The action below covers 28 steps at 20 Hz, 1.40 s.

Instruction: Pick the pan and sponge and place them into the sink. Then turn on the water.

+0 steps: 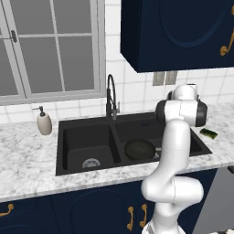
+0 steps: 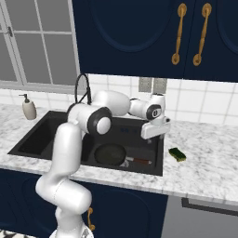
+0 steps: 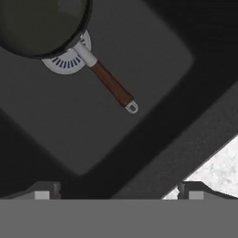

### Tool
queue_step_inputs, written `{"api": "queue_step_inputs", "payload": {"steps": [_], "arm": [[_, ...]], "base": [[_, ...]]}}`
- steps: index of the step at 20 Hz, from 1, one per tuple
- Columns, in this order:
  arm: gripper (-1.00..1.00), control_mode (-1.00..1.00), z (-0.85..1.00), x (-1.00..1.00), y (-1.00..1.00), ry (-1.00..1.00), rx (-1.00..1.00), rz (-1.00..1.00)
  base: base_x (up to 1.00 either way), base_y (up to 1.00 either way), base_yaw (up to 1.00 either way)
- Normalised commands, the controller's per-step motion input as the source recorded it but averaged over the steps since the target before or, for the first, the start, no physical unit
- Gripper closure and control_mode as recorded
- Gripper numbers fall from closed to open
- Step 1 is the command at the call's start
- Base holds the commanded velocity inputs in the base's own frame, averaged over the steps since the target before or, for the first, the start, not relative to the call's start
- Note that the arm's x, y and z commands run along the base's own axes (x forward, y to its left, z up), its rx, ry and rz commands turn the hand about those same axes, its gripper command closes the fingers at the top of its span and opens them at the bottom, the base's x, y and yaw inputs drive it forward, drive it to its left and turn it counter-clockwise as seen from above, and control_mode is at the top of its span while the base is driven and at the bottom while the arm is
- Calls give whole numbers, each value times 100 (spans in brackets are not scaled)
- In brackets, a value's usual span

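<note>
The pan [image 2: 110, 154] lies in the sink [image 2: 42, 135]; the sponge [image 2: 177, 154] remains on the table [image 2: 204, 162], water off, jaws wide and empty.

1. You face a white-tiled wall [image 1: 132, 87] at the far side, with two grey outlet plates [image 2: 152, 85] set in it.
2. To your left, a grey-framed window [image 1: 50, 48] with frosted panes sits above the bench.
3. Navy upper cabinets [image 2: 139, 37] hang to the right, with gold handles [image 2: 177, 35].
4. The bench [image 1: 27, 155] is white-grey marble; a cream soap dispenser [image 1: 44, 122] stands at its far left.
5. Navy lower cabinets [image 1: 68, 210] with gold handles run beneath it.
6. Lighting is even and soft.
</note>
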Motion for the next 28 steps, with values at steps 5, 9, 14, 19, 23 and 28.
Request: {"api": "queue_step_inputs", "payload": {"steps": [5, 9, 14, 19, 23, 28], "arm": [[-100, -100, 0, 0, -48, 0, 0, 0], [-100, -100, 0, 0, -43, 0, 0, 0], [-100, -100, 0, 0, -39, 0, 0, 0], [-100, -100, -1, -4, -27, 0, 0, 0], [-100, -100, -1, -26, -16, -4, 0, 0], [-100, -100, -8, -40, -4, -2, 0, 0]], "base": [[0, 0, 0], [0, 0, 0], [0, 0, 0], [0, 0, 0], [0, 0, 0], [0, 0, 0]]}}
